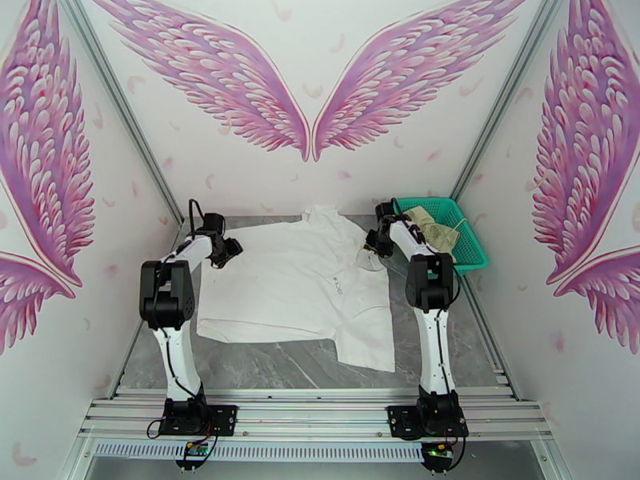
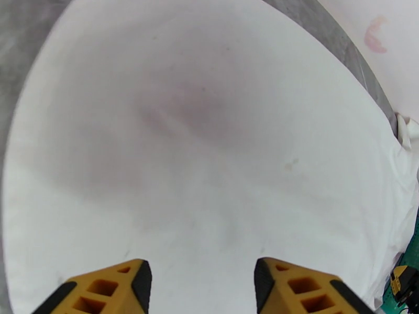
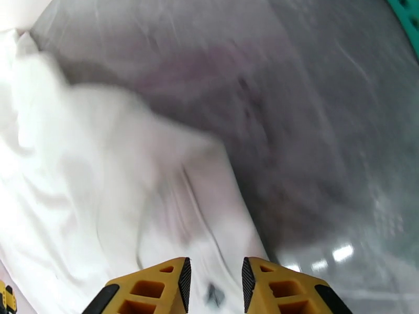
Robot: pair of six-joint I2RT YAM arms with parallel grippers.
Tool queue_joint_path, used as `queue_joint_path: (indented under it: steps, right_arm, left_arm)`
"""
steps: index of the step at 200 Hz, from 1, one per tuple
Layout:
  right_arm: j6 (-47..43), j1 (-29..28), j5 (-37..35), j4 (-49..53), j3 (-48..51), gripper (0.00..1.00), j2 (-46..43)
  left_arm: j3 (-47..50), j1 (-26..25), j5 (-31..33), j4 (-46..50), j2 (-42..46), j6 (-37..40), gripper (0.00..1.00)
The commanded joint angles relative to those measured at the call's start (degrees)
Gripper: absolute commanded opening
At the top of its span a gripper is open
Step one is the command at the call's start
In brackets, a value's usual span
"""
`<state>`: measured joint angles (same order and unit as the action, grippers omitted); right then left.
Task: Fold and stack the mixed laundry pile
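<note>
With the white shirt (image 1: 296,282) spread on the worktop (image 1: 280,366) and the left fingers (image 2: 105,289) and right fingers (image 3: 157,283) open and empty, folding likely starts by pinching a sleeve.

White arms (image 1: 178,354) with black joints and cables; left gripper (image 2: 201,269) and right gripper (image 3: 216,268) have yellow-orange fingers (image 2: 99,290) with black pads (image 2: 142,281).

White shirt (image 1: 280,290), teal basket (image 1: 473,235), grey marbled table (image 1: 280,366).
</note>
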<state>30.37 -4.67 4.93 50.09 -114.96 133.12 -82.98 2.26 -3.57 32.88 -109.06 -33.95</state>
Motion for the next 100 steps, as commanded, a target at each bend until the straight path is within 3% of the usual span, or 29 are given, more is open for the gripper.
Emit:
queue_joint_path:
  steps: [1,44,100]
  right_arm:
    - [-2.01,-2.36,-0.75,-7.04,11.12,0.38,-13.59]
    - [0.63,-5.0,1.42,-16.85,35.41,0.39,-28.06]
    - [-0.32,-6.84,3.42,-19.31,44.57,0.4,-30.95]
  left_arm:
    - [11.58,3.51,4.33,2.13,13.96,1.36,0.62]
    - [31.2,6.88,7.09,6.45,27.61,-0.82,0.64]
    - [41.15,7.69,3.18,0.35,27.77,-4.65,0.57]
